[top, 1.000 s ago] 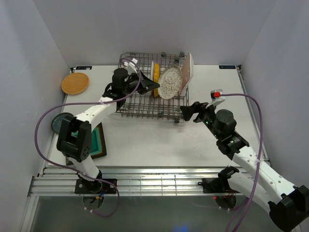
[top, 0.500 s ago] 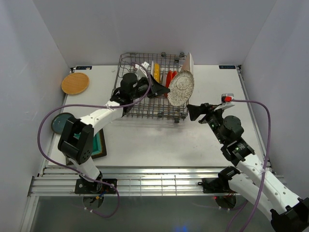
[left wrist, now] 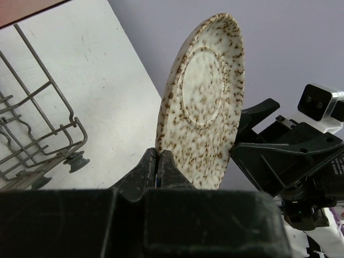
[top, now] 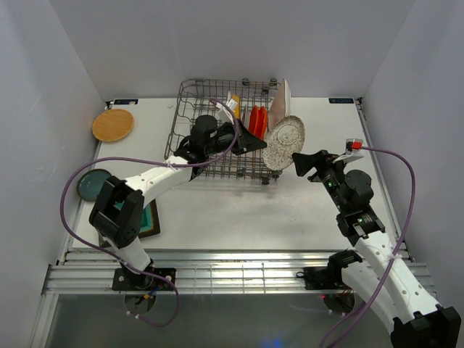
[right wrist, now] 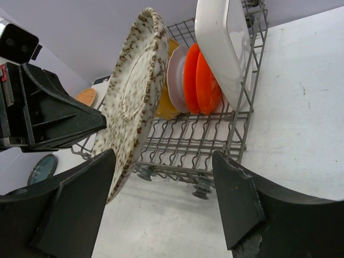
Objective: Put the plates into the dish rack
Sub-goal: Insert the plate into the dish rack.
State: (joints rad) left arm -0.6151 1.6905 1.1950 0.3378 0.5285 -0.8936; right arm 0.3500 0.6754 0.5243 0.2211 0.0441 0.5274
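Crockery first: a round cream plate with brown speckles (top: pixel 284 143) stands on edge in the air, leaning a little, just off the right end of the grey wire dish rack (top: pixel 217 81). The left gripper (left wrist: pixel 159 161) is clamped on the left side of its rim, with the disc reaching out to the right from the pinched fingertips.

The right gripper (right wrist: pixel 164 161) faces it with jaws wide apart. From there the plate lies just ahead and toward the left finger, nearly edge-on, its rim running up and away; the rack sits beyond it. The right arm is the nearer free one, so a transfer looks likely, and it would turn on getting that rim between the spread fingers.

Inside the rack a white rectangular plate (right wrist: pixel 223 43) and orange-red plates (right wrist: pixel 201 75) stand upright. Whether the right finger touches the speckled rim cannot be told. The slots behind the plate are hidden, and a square teal plate (top: pixel 148 210) lies mostly under the left arm.
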